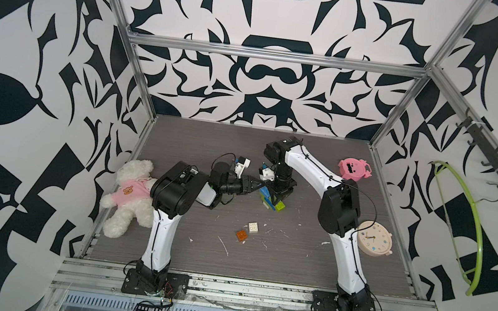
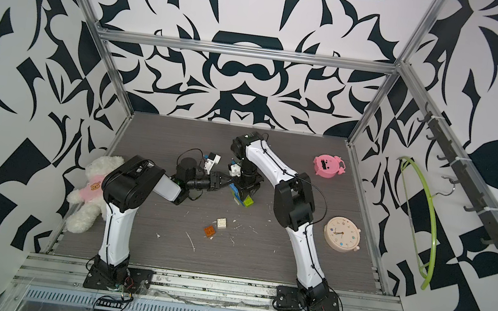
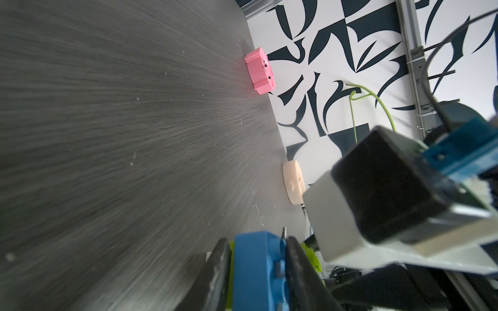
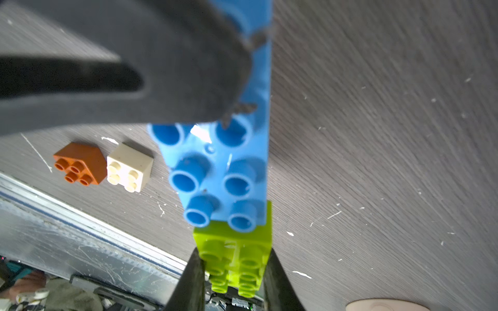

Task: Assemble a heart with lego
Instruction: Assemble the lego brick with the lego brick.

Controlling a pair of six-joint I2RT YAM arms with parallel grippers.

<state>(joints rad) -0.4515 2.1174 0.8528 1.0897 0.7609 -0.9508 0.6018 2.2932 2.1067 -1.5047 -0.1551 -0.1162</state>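
1. In both top views, the heart [image 1: 268,202], a small stepped cluster of blue, white and lime pieces, is at the middle of the grey table [image 1: 292,266]. A loose white brick [image 1: 253,227] and orange brick [image 1: 241,235] lie nearer the front, just beside each other.
2. In a top view, the left gripper [image 2: 227,180] reaches in sideways at the cluster's top. The right gripper [image 1: 278,197] points straight down over it.
3. Left wrist view: a blue brick [image 3: 257,272] sits between two dark fingers [image 3: 217,277], close on both sides. Whether they press it cannot be told.
4. Right wrist view: the blue brick, studs showing, joins a lime green brick [image 4: 234,242]. The right arm's fingers [image 4: 191,280] pinch that lime piece from both sides.
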